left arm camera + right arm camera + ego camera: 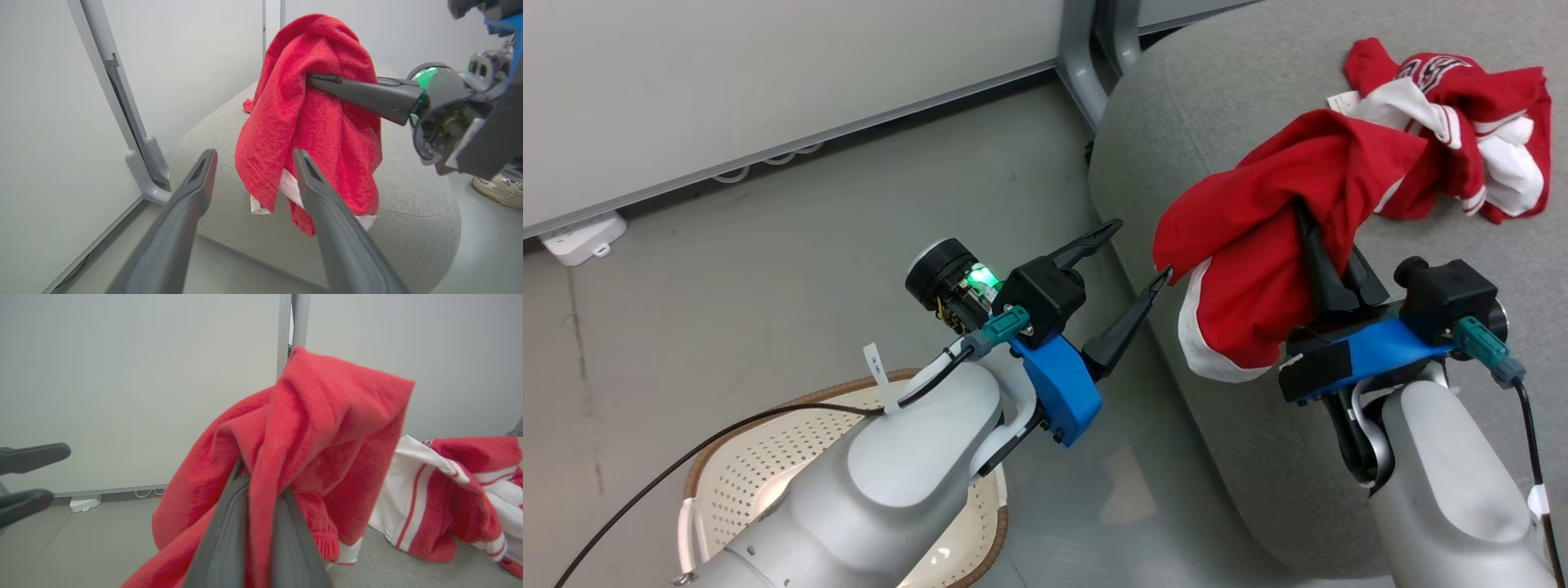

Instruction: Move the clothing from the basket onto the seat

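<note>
— How many garments?
— 2: 1 plain red garment above the edge of the seat, 1 striped jersey lying on the seat.
— Baskets and seats?
— 1 basket, on the floor beside the seat; 1 seat.
— Hands?
— 2, a left hand and a right hand, both near the seat. Also 1 shoe beyond it.

Pale partition panels stand on a glossy grey floor, joined by a grey metal post. A small white box sits at one panel's foot.
</note>
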{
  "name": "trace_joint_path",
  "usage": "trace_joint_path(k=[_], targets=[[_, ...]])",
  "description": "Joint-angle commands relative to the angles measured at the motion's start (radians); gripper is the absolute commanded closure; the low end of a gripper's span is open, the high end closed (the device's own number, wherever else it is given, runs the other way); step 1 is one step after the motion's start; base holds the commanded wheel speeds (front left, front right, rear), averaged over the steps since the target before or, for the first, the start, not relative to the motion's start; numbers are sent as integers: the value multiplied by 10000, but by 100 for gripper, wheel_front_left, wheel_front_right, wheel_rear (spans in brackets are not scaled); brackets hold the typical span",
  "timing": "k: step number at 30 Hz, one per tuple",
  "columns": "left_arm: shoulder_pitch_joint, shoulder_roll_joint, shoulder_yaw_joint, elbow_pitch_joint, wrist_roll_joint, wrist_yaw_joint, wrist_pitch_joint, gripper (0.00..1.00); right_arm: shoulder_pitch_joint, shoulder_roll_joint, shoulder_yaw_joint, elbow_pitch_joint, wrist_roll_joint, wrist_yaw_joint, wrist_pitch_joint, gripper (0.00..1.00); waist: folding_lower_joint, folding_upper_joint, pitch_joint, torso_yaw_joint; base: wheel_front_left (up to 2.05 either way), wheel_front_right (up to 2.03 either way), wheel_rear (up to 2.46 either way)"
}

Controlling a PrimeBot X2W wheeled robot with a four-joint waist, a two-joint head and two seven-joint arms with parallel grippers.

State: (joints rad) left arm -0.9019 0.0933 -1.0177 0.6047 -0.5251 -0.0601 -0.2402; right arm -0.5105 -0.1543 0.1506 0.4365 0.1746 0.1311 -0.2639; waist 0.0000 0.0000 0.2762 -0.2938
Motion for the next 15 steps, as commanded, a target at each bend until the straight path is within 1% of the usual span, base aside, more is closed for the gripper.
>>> trace_joint_path(k=[1,8,15], targets=[[-81,84,-39,-16,55,2,-8,0,137,58,-61,-83,-62,-7,-7,100,0,0,145,-345,0,0,0],[-113,37,-235,-59,62,-36,72,0,630,152,-802,-369,-156,-7,-9,100,0,0,292,-1006,0,0,0],[-134,2,-383,-14,32,-69,110,0,982,243,-1159,-484,-203,-7,-7,100,0,0,381,-1321,0,0,0]])
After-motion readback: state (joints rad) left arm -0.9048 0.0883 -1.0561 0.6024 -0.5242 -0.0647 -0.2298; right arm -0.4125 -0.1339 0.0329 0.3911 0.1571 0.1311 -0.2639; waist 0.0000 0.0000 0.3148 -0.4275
